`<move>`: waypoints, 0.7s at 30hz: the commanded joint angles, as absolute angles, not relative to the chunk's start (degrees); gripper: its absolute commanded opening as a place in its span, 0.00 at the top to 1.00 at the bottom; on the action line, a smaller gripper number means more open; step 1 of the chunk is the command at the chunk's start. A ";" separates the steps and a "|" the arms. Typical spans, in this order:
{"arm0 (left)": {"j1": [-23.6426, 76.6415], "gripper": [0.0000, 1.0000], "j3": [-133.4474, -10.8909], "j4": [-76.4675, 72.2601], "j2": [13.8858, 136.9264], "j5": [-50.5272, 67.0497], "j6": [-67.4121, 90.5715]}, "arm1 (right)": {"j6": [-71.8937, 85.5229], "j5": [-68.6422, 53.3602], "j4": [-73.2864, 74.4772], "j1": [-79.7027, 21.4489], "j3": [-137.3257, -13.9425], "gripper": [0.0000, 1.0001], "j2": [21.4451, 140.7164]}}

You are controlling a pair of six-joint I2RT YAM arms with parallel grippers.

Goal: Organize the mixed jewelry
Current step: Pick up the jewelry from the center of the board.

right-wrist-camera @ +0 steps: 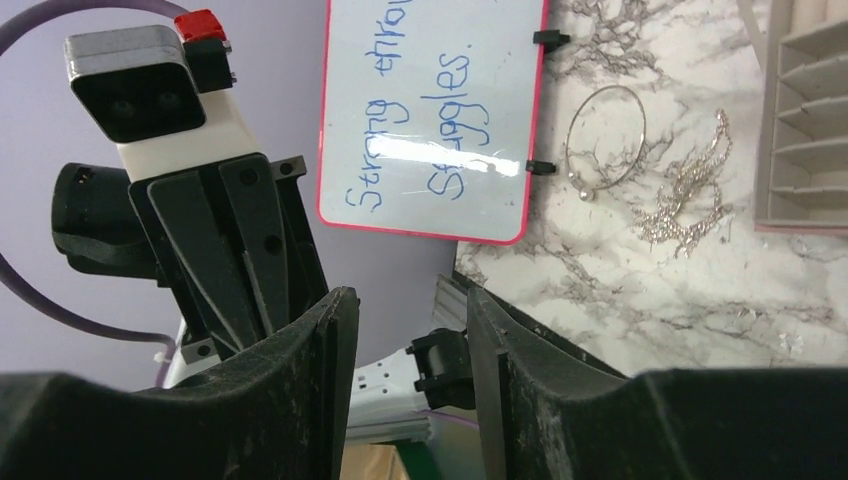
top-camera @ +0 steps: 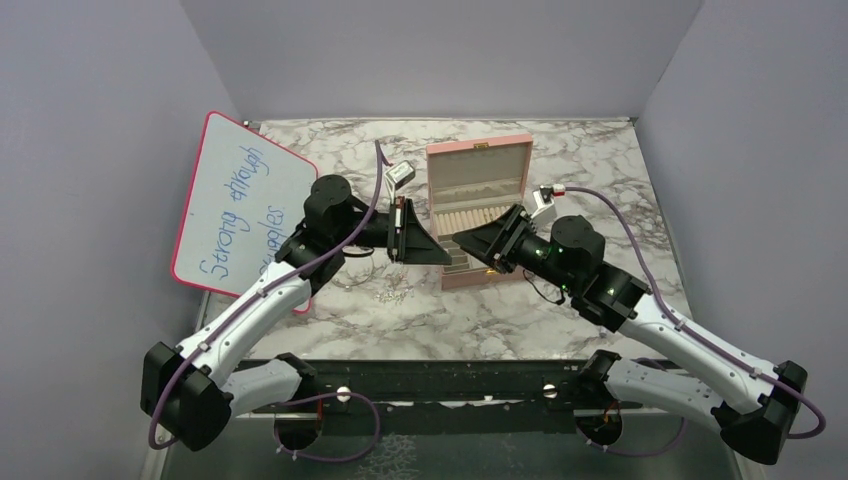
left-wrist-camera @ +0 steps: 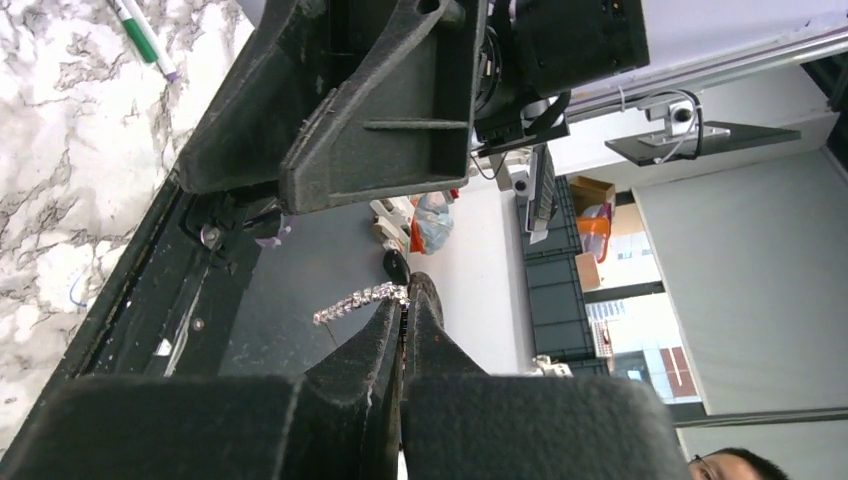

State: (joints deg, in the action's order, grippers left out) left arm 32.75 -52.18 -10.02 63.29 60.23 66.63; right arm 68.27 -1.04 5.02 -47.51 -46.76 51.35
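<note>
Left pincer, shut, nips one end of a sparkly chain that juts out beside its tips. Right pincer gapes empty, facing it. Held so barely, the chain may slip during a handover and drop to the desk.

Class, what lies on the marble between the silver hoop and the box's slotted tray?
A tangle of silver chain lies between the silver hoop and the slotted tray, as the right wrist view shows.
</note>
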 commanded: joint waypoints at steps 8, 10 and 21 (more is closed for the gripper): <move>32.87 1.00 -63.72 20.67 68.09 61.06 30.78 | 83.86 -3.53 7.73 -47.41 -43.69 0.56 50.70; 32.86 1.00 -64.40 23.47 69.49 62.97 27.16 | 86.50 -6.27 7.27 -47.46 -43.78 0.54 51.92; 34.95 1.00 -67.62 36.15 71.37 63.77 12.25 | 98.11 -13.17 9.26 -47.37 -43.10 0.62 54.46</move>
State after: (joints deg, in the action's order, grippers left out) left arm 33.10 -64.55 30.50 72.53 62.08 20.49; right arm 93.08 -10.37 7.49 -47.51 -43.51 55.18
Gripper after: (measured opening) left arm 0.009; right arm 0.386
